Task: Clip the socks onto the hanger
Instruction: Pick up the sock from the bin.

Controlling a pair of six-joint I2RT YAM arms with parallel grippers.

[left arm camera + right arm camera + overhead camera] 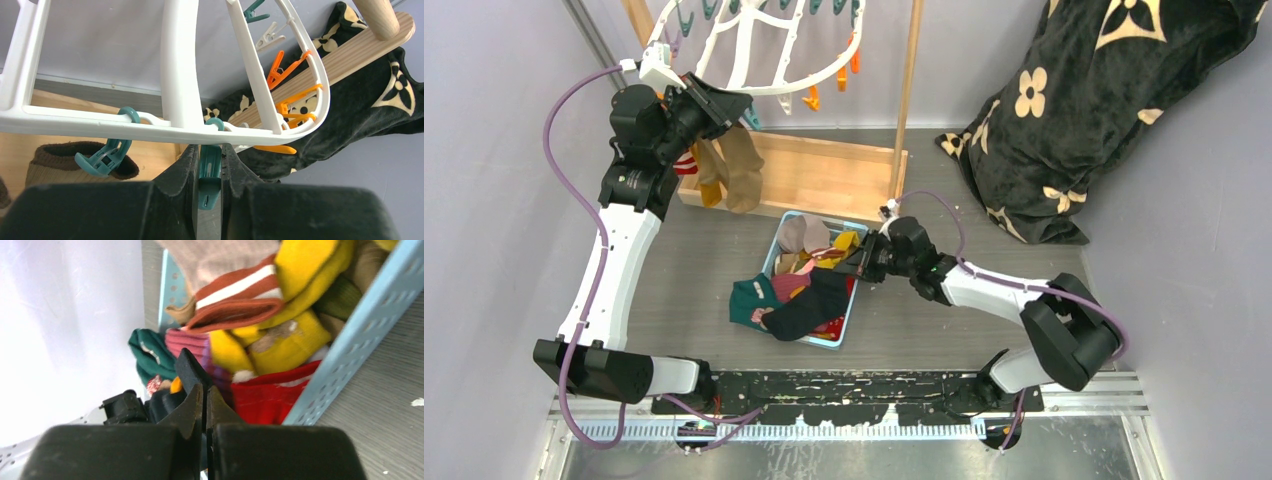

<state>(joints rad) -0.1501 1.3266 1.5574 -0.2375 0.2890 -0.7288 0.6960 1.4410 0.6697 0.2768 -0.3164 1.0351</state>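
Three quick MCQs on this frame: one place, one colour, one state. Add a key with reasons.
1. Where is the right gripper? A at the hanger rim; B over the basket of socks; C on the blanket.
2. Colour of the clip between the left gripper fingers? A orange; B white; C teal.
3. Jaws of the right gripper? A shut; B wide open; C hidden.
Key: 1 B, its wrist view looks into the basket. 2 C, a teal clip is pinched there. 3 A, the fingertips are closed together.

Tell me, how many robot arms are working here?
2. The left arm reaches up to the white hanger; the right arm reaches into the blue basket of socks. None seems hidden.
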